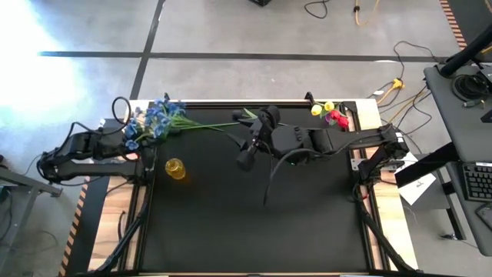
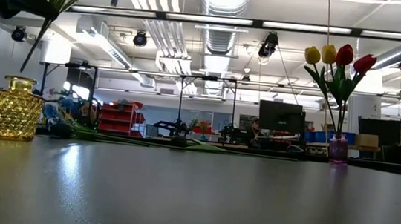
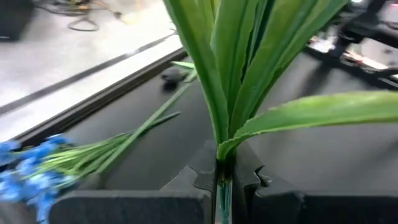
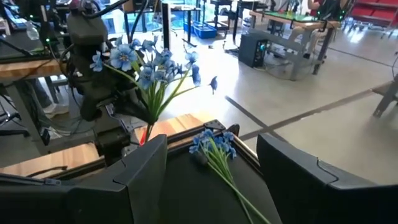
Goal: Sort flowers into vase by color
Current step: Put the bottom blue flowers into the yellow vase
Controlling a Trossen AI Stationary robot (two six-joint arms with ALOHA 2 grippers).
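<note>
My left gripper (image 1: 141,138) is at the table's far left, shut on a bunch of blue flowers (image 4: 146,62) with long green leaves. A second blue flower (image 1: 192,125) lies flat on the table along the far edge, blossoms to the left. A yellow glass vase (image 1: 175,168) stands a little nearer than my left gripper, and in the low view the held stem (image 2: 34,46) slants down toward the yellow glass vase (image 2: 16,107). My right gripper (image 1: 252,140) hovers open, high over the table's middle, pointing at the left arm. My left gripper pinches the flower's thin stem (image 3: 222,183) just below the leaves, between its two fingers. The fingers come from the table's left and lie across the stem. The bunch stands up from the hold, tilted, lifted clear of the table, and its lower stem hangs below the fingers.
A small purple vase (image 2: 338,149) with yellow and red tulips (image 1: 330,114) stands at the far right corner. A dark cable (image 1: 273,181) hangs from the right arm over the table's middle. Wooden strips border the black tabletop (image 1: 254,223).
</note>
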